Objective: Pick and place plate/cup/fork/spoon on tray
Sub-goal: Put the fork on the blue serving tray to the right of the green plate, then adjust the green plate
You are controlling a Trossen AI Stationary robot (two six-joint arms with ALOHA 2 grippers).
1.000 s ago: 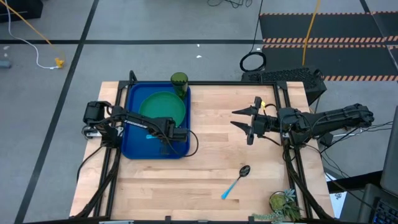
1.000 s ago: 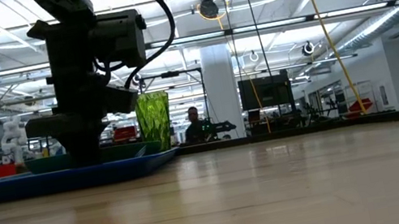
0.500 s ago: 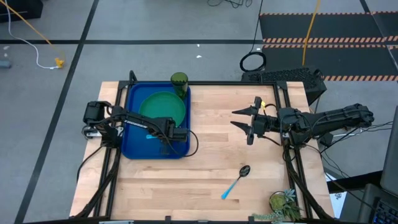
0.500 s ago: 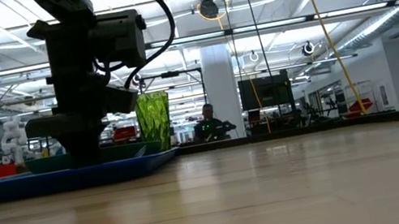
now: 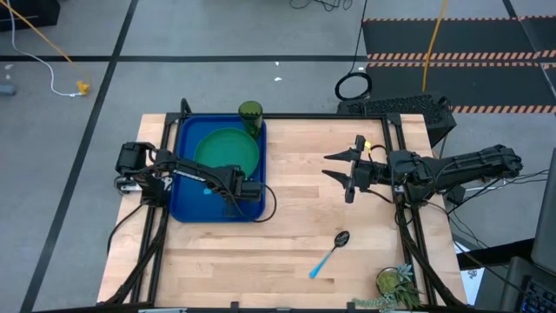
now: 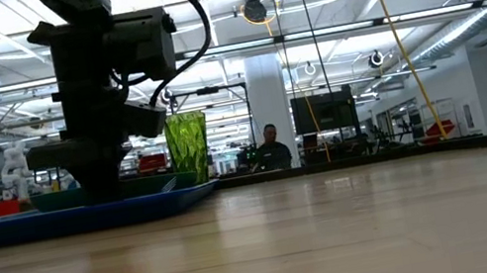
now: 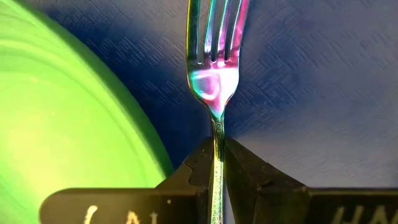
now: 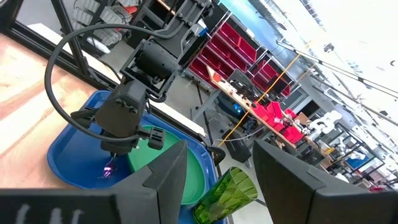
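1. Nearest the low camera, the spoon (image 5: pixel 330 253) is seen lying loose on the wooden surface (image 5: pixel 295 209), its dark bowl turned toward the right end effector (image 5: pixel 339 172) and its blue handle angled away toward the near edge.

2. The coming move is judged to turn on that relation: the spoon lies just nearward of the right end effector, well apart from it, with its long axis slanted across the surface. The right arm is clearly the nearer one; its fingers are partly open and nothing is held between them.

3. Farther across, the left end effector (image 5: pixel 232 195) is lowered over the near right corner of the blue tray (image 5: pixel 187 205), its fingers pinched almost together on the slim neck of the fork (image 7: pixel 214 74). The tined head is pointed forward over the tray floor, just beside the rim of the green plate (image 5: pixel 228 152).

4. The plate is seen lying flat inside the tray, and the cup (image 5: pixel 250 114) stands upright at the tray's far right corner.

5. The grip on the fork is shown only by the left wrist view; from overhead it is hidden beneath the arm. Whether the fork touches the tray floor cannot be told.

6. In the low view, a person (image 6: pixel 273 147) is visible in the room beyond the surface.
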